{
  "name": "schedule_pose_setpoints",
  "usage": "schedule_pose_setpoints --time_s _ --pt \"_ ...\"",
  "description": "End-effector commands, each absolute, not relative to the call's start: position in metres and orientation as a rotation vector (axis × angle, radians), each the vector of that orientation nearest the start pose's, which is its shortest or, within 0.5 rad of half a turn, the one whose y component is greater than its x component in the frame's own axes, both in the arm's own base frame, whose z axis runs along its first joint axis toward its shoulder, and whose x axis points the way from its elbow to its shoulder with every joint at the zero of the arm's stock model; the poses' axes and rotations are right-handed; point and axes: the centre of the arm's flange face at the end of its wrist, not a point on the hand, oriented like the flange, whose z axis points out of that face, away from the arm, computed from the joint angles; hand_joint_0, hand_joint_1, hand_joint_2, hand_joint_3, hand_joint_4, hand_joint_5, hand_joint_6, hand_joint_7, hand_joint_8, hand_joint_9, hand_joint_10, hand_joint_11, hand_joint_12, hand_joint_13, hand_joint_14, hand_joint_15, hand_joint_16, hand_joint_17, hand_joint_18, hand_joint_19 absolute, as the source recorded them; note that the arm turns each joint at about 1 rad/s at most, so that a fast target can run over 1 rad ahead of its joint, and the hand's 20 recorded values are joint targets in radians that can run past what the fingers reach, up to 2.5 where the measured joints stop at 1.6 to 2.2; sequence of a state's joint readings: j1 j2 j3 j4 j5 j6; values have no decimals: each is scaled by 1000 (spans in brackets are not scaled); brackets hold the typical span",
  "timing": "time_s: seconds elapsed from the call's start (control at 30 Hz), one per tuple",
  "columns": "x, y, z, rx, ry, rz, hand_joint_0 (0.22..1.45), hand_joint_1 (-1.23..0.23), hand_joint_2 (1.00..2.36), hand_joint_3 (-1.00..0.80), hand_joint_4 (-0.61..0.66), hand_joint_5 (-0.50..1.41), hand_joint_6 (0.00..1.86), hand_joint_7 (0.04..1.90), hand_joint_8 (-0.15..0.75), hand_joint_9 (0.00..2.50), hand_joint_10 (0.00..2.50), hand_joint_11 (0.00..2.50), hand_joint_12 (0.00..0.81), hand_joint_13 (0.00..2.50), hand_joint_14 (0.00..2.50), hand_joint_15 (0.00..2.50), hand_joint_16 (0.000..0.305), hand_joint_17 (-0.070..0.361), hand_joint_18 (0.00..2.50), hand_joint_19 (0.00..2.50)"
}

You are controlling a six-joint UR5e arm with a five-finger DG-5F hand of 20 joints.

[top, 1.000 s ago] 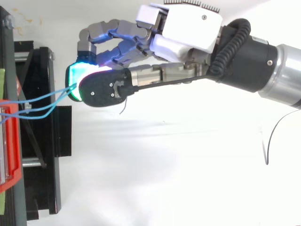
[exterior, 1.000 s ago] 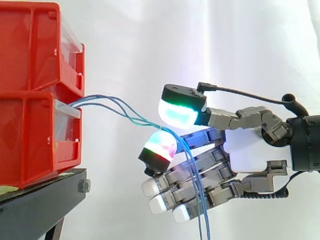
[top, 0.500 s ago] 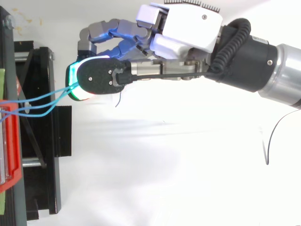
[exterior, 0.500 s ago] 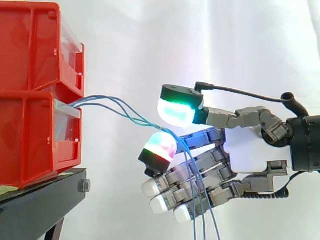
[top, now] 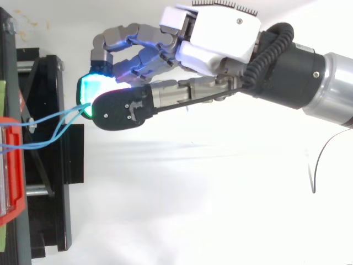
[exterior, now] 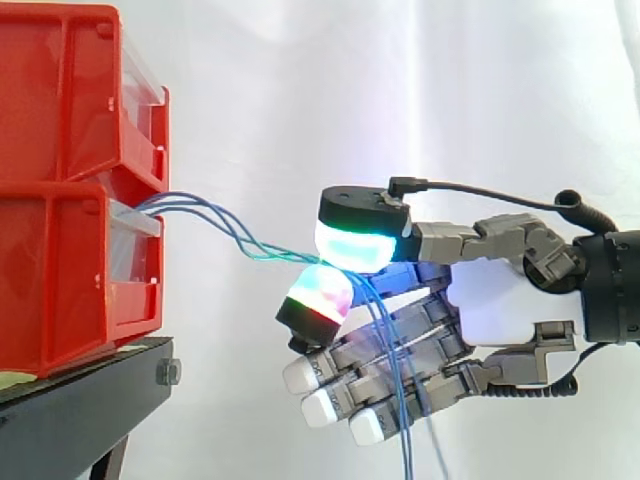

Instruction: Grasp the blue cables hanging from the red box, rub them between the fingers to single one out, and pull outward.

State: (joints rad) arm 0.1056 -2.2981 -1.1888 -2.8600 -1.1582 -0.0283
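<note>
Thin blue cables [exterior: 225, 222] leave red plastic box [exterior: 60, 270], running nearly level rightward into hand [exterior: 495, 300]. Glowing pads [exterior: 355, 245] pinch them; loose ends droop below. Pull-out direction likely straight away from box.

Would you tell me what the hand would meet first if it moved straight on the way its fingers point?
Probably the front of the lower red bin, where the blue cables it pinches come out. From above, the hand sits slightly off to one side, so depth is uncertain.

Black stand [exterior: 85, 400] — 2 stacked red bins [exterior: 60, 200] atop.
</note>
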Motion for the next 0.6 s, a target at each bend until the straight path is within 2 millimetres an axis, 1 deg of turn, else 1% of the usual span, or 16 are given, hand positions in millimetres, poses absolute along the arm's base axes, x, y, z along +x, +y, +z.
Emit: schedule_pose_setpoints --time_s 0.0,0.17,0.57 --pt "750 -95 242 1355 1049 917 689 -743 1016 -216 314 -107 503 1106 243 865 9 349 332 762 12 339 44 99 658 501" --pt "750 -94 242 1354 1047 918 710 -802 1015 -190 294 -116 503 1102 232 809 9 348 324 723 12 328 42 96 629 491" --pt "750 -94 241 1359 1053 914 754 -844 1016 -202 280 -133 502 1066 224 738 10 332 323 678 11 307 41 92 587 454"
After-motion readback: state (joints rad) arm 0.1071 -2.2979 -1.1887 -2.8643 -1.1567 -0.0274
